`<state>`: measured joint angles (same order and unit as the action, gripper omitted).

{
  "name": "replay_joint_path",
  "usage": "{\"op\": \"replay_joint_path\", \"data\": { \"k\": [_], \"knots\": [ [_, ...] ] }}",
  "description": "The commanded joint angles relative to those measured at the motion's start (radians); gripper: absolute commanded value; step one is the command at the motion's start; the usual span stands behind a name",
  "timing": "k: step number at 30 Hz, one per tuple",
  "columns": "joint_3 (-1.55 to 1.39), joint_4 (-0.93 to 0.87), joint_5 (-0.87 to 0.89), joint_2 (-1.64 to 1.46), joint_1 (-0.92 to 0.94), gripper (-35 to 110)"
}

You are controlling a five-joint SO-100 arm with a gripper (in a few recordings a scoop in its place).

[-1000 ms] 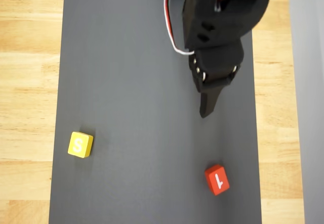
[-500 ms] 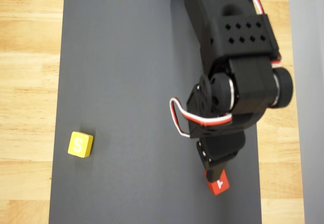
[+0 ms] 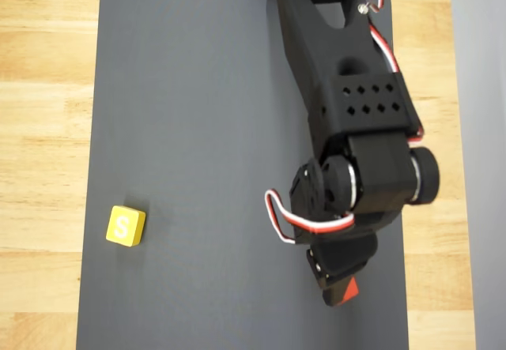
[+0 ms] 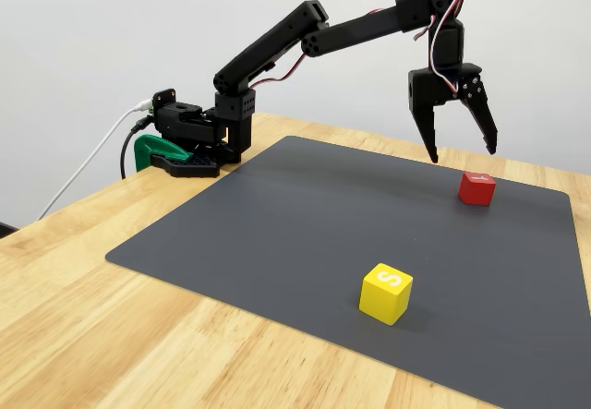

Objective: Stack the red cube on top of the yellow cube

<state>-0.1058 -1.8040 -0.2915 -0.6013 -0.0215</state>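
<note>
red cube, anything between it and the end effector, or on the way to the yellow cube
Nothing visible. The open end effector hangs just above the red cube, and only bare mat lies between it and the yellow cube.

The black arm [image 3: 348, 129] reaches down the grey mat [image 3: 198, 129], its end effector [image 3: 336, 287] covering most of the red cube [image 3: 349, 291]; the yellow cube [image 3: 126, 226] lies well apart, left.

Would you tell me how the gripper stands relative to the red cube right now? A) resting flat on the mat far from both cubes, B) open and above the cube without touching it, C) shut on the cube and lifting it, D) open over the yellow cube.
B: in the fixed view the gripper hangs open, its fingertips above the red cube, which sits on the mat.
</note>
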Motion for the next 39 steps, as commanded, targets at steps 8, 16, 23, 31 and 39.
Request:
{"op": "replay_joint_path", "data": {
  "k": [8, 16, 23, 31, 39],
  "knots": [
    [0.172, -0.299, -0.069, 0.097, -0.017, 36],
    [0.187, -0.299, -0.127, 0.132, -0.051, 36],
    [0.239, -0.298, -0.107, 0.181, -0.091, 36],
    [0.304, -0.298, -0.094, 0.233, -0.094, 36],
    [0.344, -0.296, -0.078, 0.285, -0.089, 37]
  ]
}}
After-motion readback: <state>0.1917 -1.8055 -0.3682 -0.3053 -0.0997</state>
